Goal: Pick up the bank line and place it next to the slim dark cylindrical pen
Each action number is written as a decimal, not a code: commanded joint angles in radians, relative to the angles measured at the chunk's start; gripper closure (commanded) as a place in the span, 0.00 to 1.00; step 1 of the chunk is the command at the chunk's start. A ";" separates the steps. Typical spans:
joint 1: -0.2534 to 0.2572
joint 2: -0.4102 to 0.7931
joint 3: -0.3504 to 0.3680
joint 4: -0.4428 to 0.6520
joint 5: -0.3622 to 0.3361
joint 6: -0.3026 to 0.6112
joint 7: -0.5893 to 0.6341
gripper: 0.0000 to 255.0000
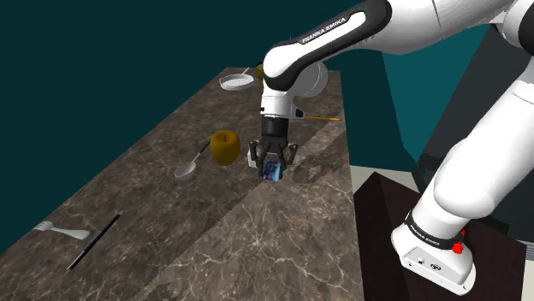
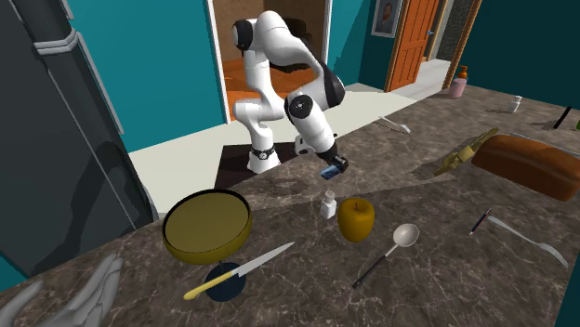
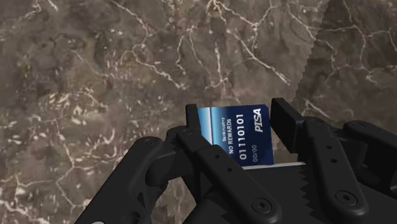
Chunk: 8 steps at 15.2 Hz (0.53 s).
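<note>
A blue bank card (image 3: 238, 135) printed "NO REWARDS 01110101" stands upright between my black fingers (image 3: 289, 124), which clasp it by its edges. In the shoulder view my gripper (image 1: 273, 169) points down with the card (image 1: 274, 173) just over the dark marble counter (image 1: 257, 248), beside a yellow apple (image 1: 225, 146). The slim dark pen (image 1: 94, 242) lies far toward that view's lower left, next to a fork (image 1: 62, 229). In the second exterior view the gripper (image 2: 332, 171) holds the card (image 2: 329, 173) and the pen (image 2: 480, 221) lies at the right.
A spoon (image 1: 190, 165) lies by the apple. A white dish (image 1: 237, 82) and an orange pencil (image 1: 321, 117) sit farther back. A yellow bowl (image 2: 206, 226), a knife (image 2: 240, 271), a small white bottle (image 2: 328, 204) and a bread loaf (image 2: 526, 165) also stand on the counter.
</note>
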 commanded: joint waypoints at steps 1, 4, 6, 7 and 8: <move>0.020 0.055 0.027 0.056 -0.001 0.026 0.045 1.00; 0.050 0.138 0.061 0.143 -0.015 0.060 0.112 1.00; 0.071 0.197 0.080 0.206 -0.033 0.080 0.158 1.00; 0.083 0.228 0.088 0.239 -0.043 0.089 0.182 1.00; 0.095 0.259 0.096 0.274 -0.055 0.097 0.206 1.00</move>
